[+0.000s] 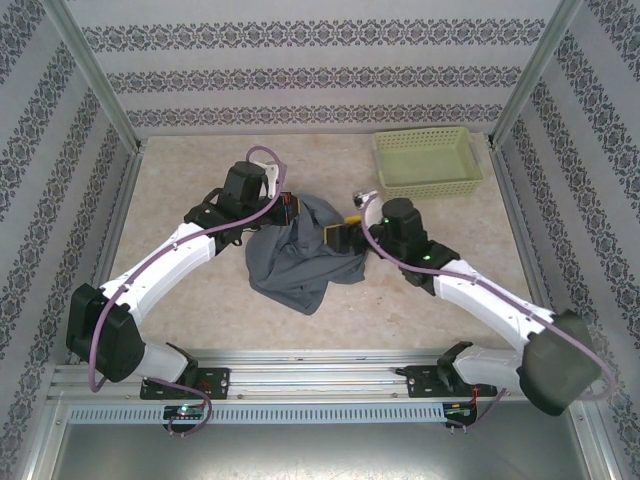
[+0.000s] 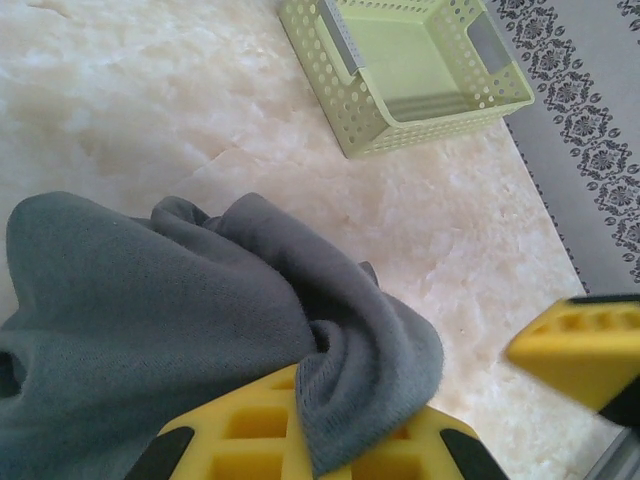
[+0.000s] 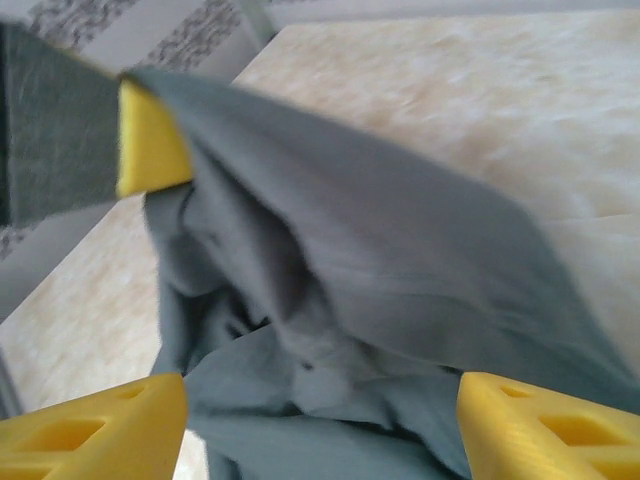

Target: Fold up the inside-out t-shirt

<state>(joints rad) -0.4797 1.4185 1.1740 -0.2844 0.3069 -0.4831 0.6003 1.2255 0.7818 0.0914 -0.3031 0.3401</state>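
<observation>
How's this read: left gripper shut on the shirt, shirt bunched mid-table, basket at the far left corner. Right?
Not quite. The basket sits at the far right corner, not the left, as the top view shows. The rest holds: left gripper shut on the shirt, shirt bunched mid-table.

Table [image 1: 320, 165] bare beyond t-shirt [image 1: 300, 262]; basket [image 1: 425, 160] blocks far-right corner.
</observation>
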